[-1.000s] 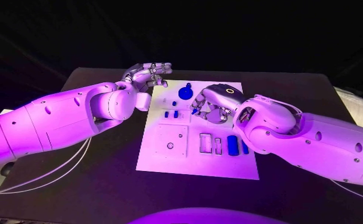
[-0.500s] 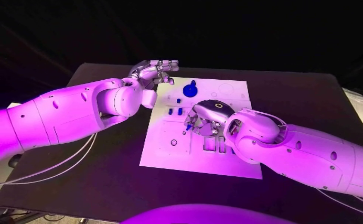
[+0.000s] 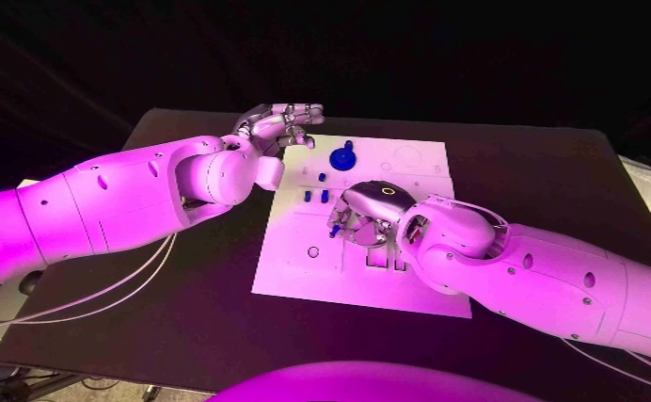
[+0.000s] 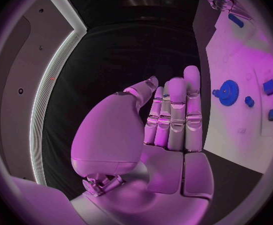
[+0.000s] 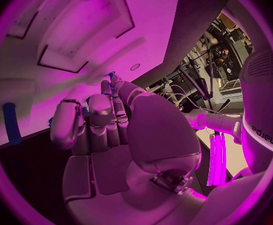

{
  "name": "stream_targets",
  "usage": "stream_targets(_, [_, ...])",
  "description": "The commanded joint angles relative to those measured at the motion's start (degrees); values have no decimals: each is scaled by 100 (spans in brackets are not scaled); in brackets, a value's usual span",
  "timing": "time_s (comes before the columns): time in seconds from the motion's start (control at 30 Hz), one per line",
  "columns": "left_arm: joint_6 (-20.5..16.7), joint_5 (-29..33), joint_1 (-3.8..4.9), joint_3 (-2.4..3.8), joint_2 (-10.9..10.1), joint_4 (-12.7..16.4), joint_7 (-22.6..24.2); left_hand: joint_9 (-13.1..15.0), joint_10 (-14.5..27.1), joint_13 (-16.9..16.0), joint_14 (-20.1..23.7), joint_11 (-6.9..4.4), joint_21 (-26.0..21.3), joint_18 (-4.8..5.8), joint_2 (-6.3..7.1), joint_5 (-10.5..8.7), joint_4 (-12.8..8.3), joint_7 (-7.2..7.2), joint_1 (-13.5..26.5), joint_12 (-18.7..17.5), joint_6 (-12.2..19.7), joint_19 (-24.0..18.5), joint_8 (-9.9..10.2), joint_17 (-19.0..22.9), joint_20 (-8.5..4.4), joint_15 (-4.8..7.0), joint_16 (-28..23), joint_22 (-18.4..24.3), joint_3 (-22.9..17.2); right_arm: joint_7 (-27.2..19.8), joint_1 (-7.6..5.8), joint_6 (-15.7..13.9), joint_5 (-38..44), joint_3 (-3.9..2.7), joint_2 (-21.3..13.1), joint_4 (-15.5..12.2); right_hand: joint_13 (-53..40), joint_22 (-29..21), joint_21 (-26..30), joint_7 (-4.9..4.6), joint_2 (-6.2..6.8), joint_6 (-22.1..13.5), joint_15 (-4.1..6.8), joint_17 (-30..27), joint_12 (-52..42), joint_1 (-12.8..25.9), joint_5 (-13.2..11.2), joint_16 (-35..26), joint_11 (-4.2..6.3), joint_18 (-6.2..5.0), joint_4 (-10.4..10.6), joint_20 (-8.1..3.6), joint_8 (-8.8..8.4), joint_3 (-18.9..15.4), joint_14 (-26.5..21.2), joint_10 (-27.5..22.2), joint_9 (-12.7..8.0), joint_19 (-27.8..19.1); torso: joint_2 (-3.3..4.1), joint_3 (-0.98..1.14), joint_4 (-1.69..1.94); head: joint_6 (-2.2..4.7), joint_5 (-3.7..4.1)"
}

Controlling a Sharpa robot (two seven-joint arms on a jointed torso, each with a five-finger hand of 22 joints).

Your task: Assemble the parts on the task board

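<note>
Blue and small, a part [image 3: 334, 230] sits pinched at the fingertips of the right hand [image 3: 369, 214], low over the middle of the white task board [image 3: 298, 270]. Beyond the board's far left corner, the left hand [image 3: 278, 125] hovers empty, fingers straight and together.

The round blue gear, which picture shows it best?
The left wrist view: the blue gear sits big and unblocked on the white board. The head view shows it smaller. I cannot find it in the right wrist view.
</note>
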State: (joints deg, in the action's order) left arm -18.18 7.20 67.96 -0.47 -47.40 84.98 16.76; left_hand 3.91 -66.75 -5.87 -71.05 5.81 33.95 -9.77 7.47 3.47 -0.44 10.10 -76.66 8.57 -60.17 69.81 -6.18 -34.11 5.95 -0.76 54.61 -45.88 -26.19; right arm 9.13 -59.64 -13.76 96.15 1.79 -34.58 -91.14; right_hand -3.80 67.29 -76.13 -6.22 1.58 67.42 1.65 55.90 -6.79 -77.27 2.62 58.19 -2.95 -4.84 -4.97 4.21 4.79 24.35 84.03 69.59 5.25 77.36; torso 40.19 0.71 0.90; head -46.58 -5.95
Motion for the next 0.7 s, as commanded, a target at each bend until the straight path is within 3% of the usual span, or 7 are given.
stream_targets(0.03, [129,-32,1,4,10,8,-7,-4,36,-2,48,-9,-20,-67,-51,1,-8,-1,-18,39,41,-7,-28,9,48,-3,-23,5,17,-40,13,142,102,5,17,-6,6,-7,-14,-42,-16,4,-6,-4,21,35,14,11,-22,-15,13,9,17,15,138,14,9,37,-4,1,0,4,-17])
stream_targets(0.5, [151,-33,1,4,22,-1,-36,-5,55,-2,52,-3,-29,-67,-48,0,-7,5,-17,47,56,-5,-30,12,51,-7,-20,12,31,124,16,525,425,12,92,72,9,-46,10,-55,4,-19,-17,-29,51,57,13,-10,-36,-24,15,18,-1,4,127,-3,6,14,-4,-2,1,-1,-21])
stream_targets(0.7, [155,-33,1,3,31,-9,-43,-5,55,-2,52,-3,-29,-67,-48,0,-7,5,-17,47,56,-5,-30,12,51,-7,-20,12,31,285,16,514,552,36,148,125,24,-143,75,-140,114,-210,-83,-112,180,179,14,-83,-120,-42,53,55,-109,-53,91,-178,-36,-51,-1,-5,2,-9,-23])
